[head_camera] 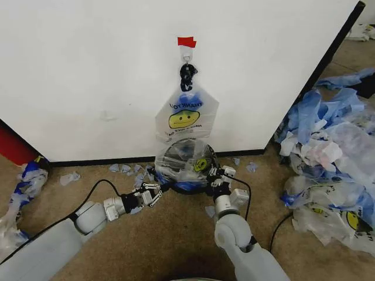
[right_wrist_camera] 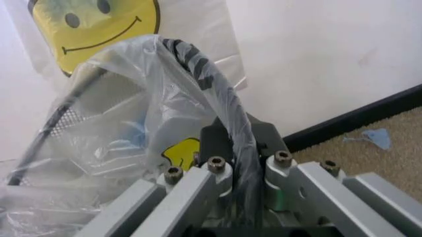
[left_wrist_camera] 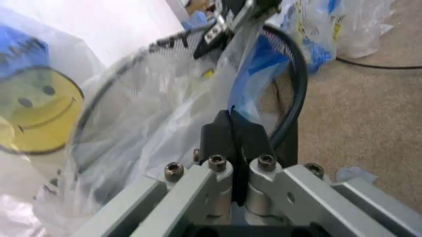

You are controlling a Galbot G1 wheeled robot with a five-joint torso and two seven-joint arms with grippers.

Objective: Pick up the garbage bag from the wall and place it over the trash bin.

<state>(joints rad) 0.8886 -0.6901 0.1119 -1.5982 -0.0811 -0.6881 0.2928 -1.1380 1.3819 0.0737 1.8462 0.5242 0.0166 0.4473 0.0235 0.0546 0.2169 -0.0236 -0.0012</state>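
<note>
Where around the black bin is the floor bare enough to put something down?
Bare carpet lies in front of the trash bin, between the left gripper and right gripper. Another bare strip lies along the wall on the bin's left, with a few blue scraps. To the right, a heap of bags crowds the floor.

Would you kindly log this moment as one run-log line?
left gripper: shut on garbage bag | right gripper: shut on bag and trash bin rim | another bag on wall hook
</note>
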